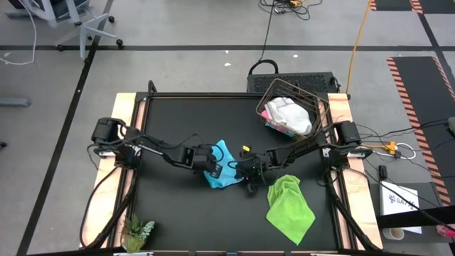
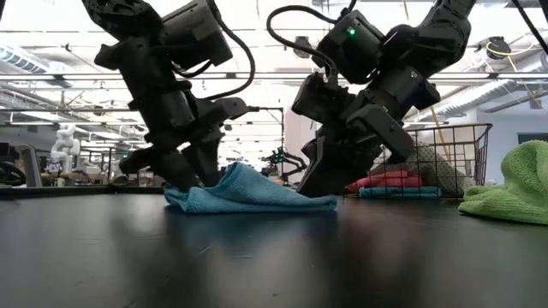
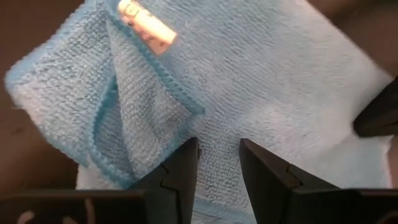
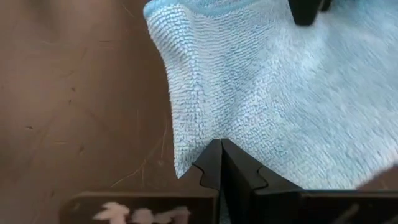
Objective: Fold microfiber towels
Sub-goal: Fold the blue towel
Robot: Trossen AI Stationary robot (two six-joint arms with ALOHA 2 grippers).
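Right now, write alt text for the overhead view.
Two dark robot arms meet over a light blue towel at the middle of a black table. A lime green towel lies to the right, and a wire basket of more towels sits at the table's far right corner.

The floor (image 1: 178, 64) is smooth grey concrete, crossed by dark lines; a black cable (image 1: 267, 32) trails down it toward the table, and an orange cable (image 1: 359, 39) runs beside it further right; a strip of red-and-white hazard tape (image 1: 416, 99) slants along the right side, bordering a dark mat (image 1: 434, 78); the wheeled base of an office chair (image 1: 89, 32) stands at the upper left. From table height the room reads as a wide open workshop; long ceiling light strips (image 2: 77, 30) glow bright overhead; a white humanoid figure (image 2: 64, 141) stands far off at the left.
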